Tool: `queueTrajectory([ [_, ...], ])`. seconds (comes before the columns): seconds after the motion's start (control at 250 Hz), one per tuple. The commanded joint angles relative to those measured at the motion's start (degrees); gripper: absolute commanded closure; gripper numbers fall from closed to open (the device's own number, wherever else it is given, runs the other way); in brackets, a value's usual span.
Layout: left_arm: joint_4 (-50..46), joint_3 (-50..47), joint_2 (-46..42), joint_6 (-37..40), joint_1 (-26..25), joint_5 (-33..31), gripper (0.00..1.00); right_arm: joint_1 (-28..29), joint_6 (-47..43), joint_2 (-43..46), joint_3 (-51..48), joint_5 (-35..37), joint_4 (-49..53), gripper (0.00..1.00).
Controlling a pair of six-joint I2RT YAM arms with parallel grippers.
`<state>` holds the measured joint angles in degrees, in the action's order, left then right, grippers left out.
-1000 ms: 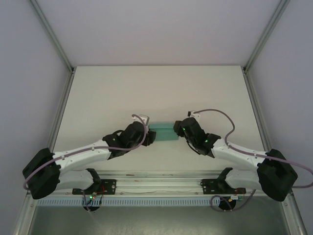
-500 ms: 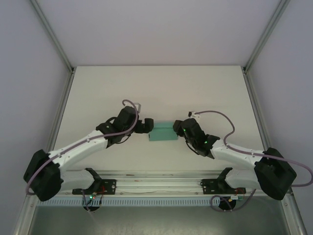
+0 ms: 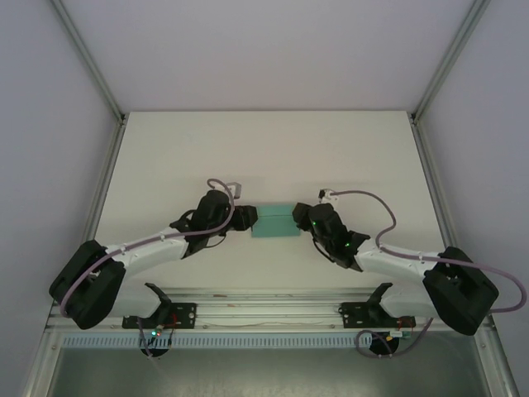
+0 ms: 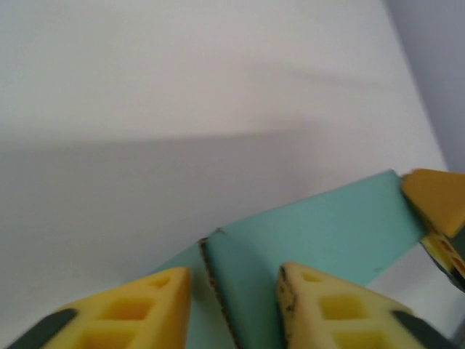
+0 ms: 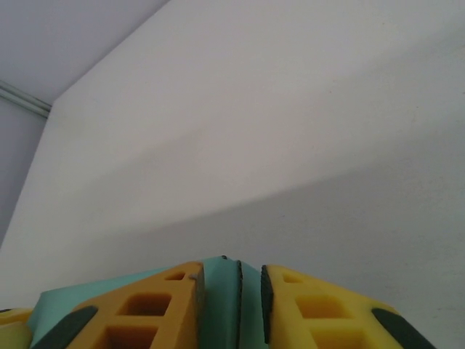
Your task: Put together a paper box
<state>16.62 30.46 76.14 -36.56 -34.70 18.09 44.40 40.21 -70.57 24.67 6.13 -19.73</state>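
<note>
A teal paper box (image 3: pixel 275 221) lies on a white surface (image 3: pixel 264 149), right end pinched by the right claw (image 3: pixel 299 217), left claw (image 3: pixel 250 218) straddling the other end, grip unclear.

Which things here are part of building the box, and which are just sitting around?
In the job: paper box; left gripper straddling one end; right gripper clamped on the other.
Just there: table; arm cables.

I see a white, evenly lit cell.
Pale grey walls (image 3: pixel 264 50) enclose the white counter (image 3: pixel 264 149) on three sides; aluminium posts (image 3: pixel 88 58) rise from its far corners, a rail (image 3: pixel 264 310) edges its near side.
</note>
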Motion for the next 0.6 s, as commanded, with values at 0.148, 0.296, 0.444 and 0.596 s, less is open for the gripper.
queueTrajectory([
  [0.148,4.5,-9.09,8.05,-1.94,0.33,6.09,1.0,0.39,-2.5,-2.06,-9.61,-5.5,5.66,0.88],
  [0.296,4.97,-8.46,7.48,-0.9,0.27,7.4,1.0,0.33,-3.56,-0.77,-8.6,-6.13,6.37,0.92],
  [0.444,-4.43,-2.61,3.55,2.27,0.25,5.06,0.86,0.38,-4.83,1.79,-4.44,-7.27,9.98,0.89],
  [0.596,-15.69,5.78,0.24,4.64,0.33,-1.63,0.54,0.34,-6.72,4.29,3.6,-5.85,18.85,0.76],
])
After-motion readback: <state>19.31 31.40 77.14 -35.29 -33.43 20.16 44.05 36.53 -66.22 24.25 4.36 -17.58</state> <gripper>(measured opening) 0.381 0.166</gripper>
